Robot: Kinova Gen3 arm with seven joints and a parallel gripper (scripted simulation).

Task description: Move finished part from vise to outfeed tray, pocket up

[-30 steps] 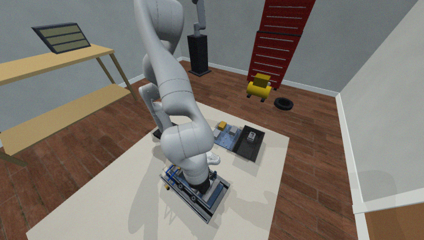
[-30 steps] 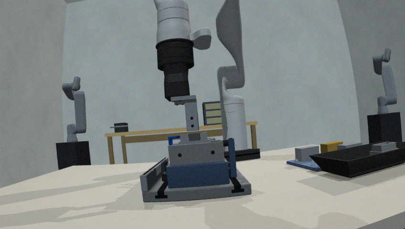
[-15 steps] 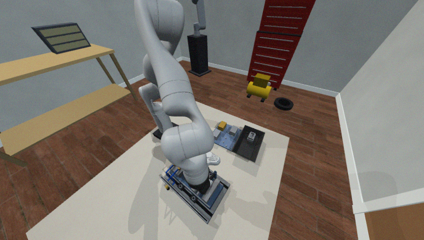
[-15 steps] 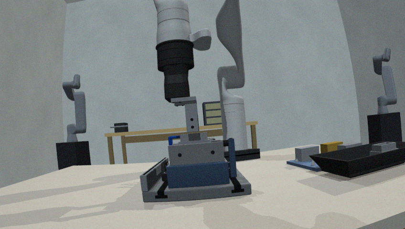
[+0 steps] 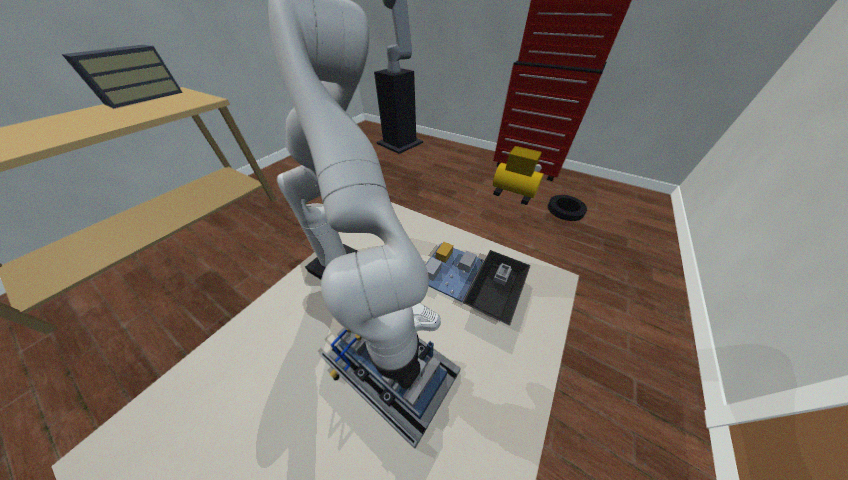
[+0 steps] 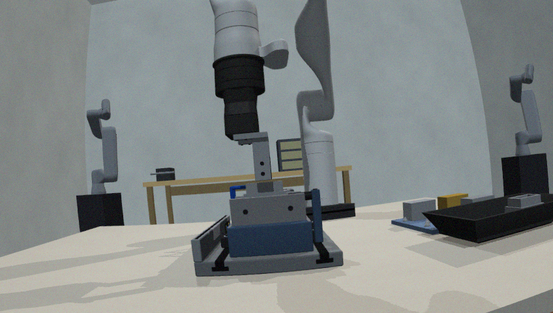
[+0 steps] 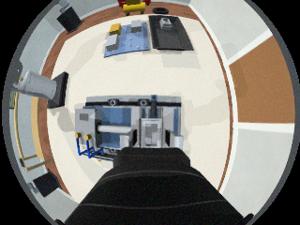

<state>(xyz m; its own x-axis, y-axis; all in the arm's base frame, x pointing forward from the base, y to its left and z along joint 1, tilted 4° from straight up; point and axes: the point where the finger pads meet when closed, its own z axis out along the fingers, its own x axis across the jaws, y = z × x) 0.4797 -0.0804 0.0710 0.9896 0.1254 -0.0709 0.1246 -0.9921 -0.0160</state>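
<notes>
The vise [image 5: 416, 410] [image 6: 267, 237] [image 7: 112, 119], with a blue body and grey jaws, stands on the table's near half. The finished part [image 6: 265, 188] [image 7: 152, 133], a small grey block, sits clamped at the top of the jaws. My gripper [image 6: 262, 178] is open and points straight down, its fingertips just at the part's top. In the top view the arm hides both the fingers and the part. The black outfeed tray [image 5: 489, 300] [image 6: 465, 224] [image 7: 180, 40] lies farther along the table, well away from the gripper.
A grey pocketed block [image 5: 502, 271] [image 6: 523, 200] [image 7: 165, 22] lies inside the tray. A blue fixture plate [image 5: 453, 279] [image 6: 411, 224] [image 7: 133, 40] with grey blocks and a yellow block [image 5: 443, 250] [image 6: 452, 200] sits beside the tray. The arm's base stands behind the vise.
</notes>
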